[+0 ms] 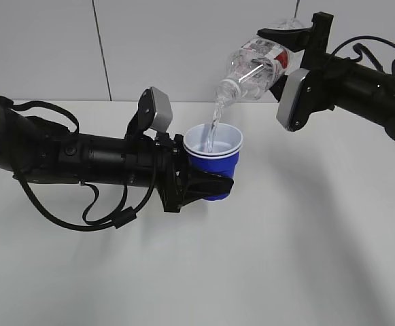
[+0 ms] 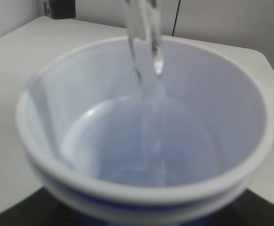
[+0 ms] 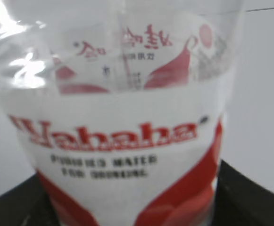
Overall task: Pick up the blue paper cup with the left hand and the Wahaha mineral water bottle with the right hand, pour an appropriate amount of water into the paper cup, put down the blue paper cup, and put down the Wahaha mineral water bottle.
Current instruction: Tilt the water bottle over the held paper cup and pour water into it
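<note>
While the water was falling, we saw the left hand (image 1: 207,182) clamped around the lower body of the blue paper cup (image 1: 214,157), which it held upright above the table (image 1: 265,265); the right hand (image 1: 299,46) was clamped on the Wahaha mineral water bottle (image 1: 260,64) at its label end, with the bottle tilted neck-down over the cup; a thin stream of water (image 1: 213,129) ran from the neck into the white inside of the cup.

From the left wrist view, the stream (image 2: 146,52) landed towards the far side of the cup (image 2: 141,188), not in the centre, and only a shallow layer seemed to cover the bottom; we judged the pouring to be at an early part.

We saw 2 risks from here; first, if the bottle tilted further or drifted away from the cup, the stream could pass over the rim and wet the table; second, if the tilt was kept too long, the small cup could overflow, because it holds much less than the bottle; the soft bottle wall could also give way under the grip and push out water suddenly.
</note>
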Robot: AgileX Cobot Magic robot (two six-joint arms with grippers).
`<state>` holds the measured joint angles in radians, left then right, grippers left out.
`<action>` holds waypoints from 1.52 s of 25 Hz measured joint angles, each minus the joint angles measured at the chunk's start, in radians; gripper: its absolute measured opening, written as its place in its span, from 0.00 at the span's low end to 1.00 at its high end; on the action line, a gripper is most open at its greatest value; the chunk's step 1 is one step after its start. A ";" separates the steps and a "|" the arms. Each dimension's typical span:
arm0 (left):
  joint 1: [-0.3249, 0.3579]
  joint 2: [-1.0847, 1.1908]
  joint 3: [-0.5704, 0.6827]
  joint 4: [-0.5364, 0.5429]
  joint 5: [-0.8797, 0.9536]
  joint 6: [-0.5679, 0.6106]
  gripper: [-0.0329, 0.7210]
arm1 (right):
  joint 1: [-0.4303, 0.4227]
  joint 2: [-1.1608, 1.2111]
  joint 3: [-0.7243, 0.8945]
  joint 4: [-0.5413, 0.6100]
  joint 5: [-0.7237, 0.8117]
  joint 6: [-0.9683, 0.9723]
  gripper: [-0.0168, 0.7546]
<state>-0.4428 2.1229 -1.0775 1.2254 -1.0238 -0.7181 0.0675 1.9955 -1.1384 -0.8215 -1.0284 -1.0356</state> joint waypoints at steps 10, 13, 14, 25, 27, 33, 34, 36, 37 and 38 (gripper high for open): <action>0.000 0.000 0.000 0.025 -0.001 0.000 0.63 | 0.000 0.000 -0.002 0.000 -0.002 -0.013 0.63; 0.000 0.000 0.000 0.025 -0.001 0.000 0.63 | 0.000 0.000 -0.002 0.000 -0.002 -0.017 0.63; 0.000 0.000 0.000 0.025 -0.002 0.000 0.63 | 0.000 0.000 -0.002 0.000 -0.002 -0.019 0.63; 0.000 0.000 0.000 0.027 -0.011 0.000 0.63 | 0.000 0.000 -0.002 0.000 -0.002 -0.022 0.63; 0.000 0.000 0.000 0.027 -0.011 0.000 0.63 | 0.000 0.000 -0.002 0.000 -0.002 -0.022 0.63; 0.000 0.000 0.000 0.029 -0.011 0.000 0.63 | 0.000 0.000 -0.002 0.000 -0.006 -0.022 0.63; 0.000 0.000 0.000 0.029 -0.011 0.000 0.63 | 0.000 0.000 -0.002 0.000 -0.006 -0.022 0.63; 0.000 0.000 0.000 0.029 -0.011 0.000 0.63 | 0.000 0.000 -0.002 0.000 -0.006 -0.022 0.63; 0.000 0.000 0.000 0.029 -0.011 0.000 0.63 | 0.000 0.000 -0.002 0.000 -0.006 -0.022 0.63; 0.000 0.000 0.000 0.029 -0.011 0.000 0.63 | 0.000 0.000 -0.002 0.000 -0.006 -0.022 0.63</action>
<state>-0.4428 2.1229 -1.0775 1.2547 -1.0348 -0.7181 0.0675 1.9955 -1.1402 -0.8215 -1.0342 -1.0576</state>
